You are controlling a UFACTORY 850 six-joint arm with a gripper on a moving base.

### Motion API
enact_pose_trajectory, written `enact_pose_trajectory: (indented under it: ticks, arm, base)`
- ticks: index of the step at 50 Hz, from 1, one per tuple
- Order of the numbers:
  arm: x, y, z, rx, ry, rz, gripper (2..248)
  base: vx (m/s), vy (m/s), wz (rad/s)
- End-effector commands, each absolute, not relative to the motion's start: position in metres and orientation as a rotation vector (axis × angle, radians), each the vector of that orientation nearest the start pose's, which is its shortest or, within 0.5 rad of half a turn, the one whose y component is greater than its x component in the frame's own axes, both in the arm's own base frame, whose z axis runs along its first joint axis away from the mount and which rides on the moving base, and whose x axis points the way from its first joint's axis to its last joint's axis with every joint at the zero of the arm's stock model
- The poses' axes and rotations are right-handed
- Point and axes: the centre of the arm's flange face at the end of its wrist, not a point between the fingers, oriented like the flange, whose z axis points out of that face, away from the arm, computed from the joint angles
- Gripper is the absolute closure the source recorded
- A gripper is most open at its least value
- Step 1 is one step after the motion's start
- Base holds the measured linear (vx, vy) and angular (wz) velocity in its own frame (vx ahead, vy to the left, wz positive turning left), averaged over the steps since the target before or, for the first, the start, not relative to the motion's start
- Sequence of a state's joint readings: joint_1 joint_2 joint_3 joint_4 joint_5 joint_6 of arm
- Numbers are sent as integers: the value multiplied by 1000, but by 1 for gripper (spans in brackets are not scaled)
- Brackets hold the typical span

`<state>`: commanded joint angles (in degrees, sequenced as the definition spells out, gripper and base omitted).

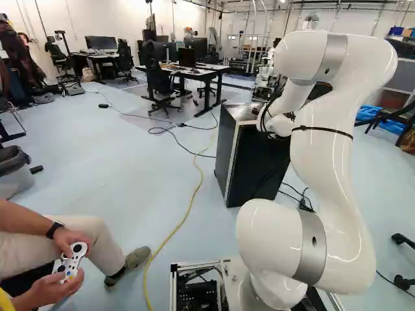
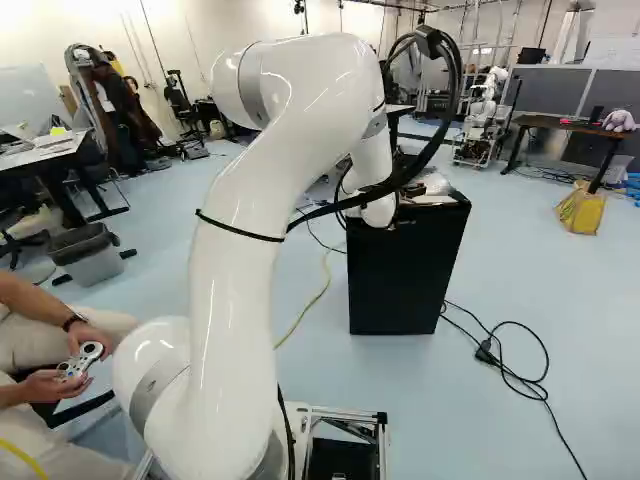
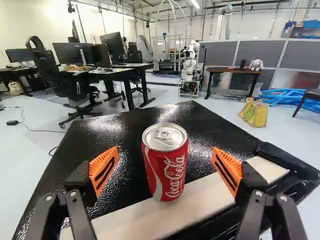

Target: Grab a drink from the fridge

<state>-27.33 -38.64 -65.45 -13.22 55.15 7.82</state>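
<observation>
Over the far side of the room's nearest stretch of floor, the white arm (image 2: 245, 220) is bending toward the fridge (image 2: 400, 280); a pale strip (image 3: 120, 225) is running across its black top; the gripper (image 3: 166, 150) is standing released, its orange pads (image 3: 103, 167) spread wide and touching nothing; the red can (image 3: 172, 175) is standing upright on the fridge at that strip, between the pads or just ahead of them (the depth is hard to judge), its ring pull (image 3: 162, 134) facing up; the step in hand is probably lining up for the grasp, and the next move is calling for centring the can between the pads, then closing evenly before any lift
</observation>
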Motion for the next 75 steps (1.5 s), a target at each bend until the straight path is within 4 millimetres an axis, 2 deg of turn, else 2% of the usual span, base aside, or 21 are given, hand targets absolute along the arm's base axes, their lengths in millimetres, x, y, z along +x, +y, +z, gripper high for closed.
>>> enact_pose_trajectory:
  ticks: [18, 19, 23, 24, 28, 29, 34, 35, 39, 40, 54, 75]
  arm:
    - [593, -287, 342, -2483, 397, -2148, 3]
    - [593, -287, 342, -2483, 397, -2148, 16]
    - [593, -287, 342, -2483, 397, -2148, 16]
    - [593, -287, 342, -2483, 397, -2148, 53]
    - [593, -287, 342, -2483, 397, -2148, 53]
    - [593, -287, 342, -2483, 397, -2148, 91]
    - [593, -287, 342, -2483, 397, -2148, 91]
    - [593, -287, 342, -2483, 397, -2148, 128]
    - [593, -287, 342, -2483, 397, -2148, 128]
    - [593, -287, 342, -2483, 397, -2148, 151]
    - [593, -287, 343, -2481, 397, -2150, 151]
    - [593, -287, 366, -2454, 385, -2195, 151]
  base:
    - [0, 0, 0]
    - [0, 0, 0]
    - [0, 0, 0]
    - [0, 0, 0]
    - [0, 0, 0]
    - [0, 0, 0]
    - [0, 0, 0]
    - [0, 0, 0]
    - [0, 0, 0]
    - [0, 0, 0]
    - [0, 0, 0]
    - [0, 0, 0]
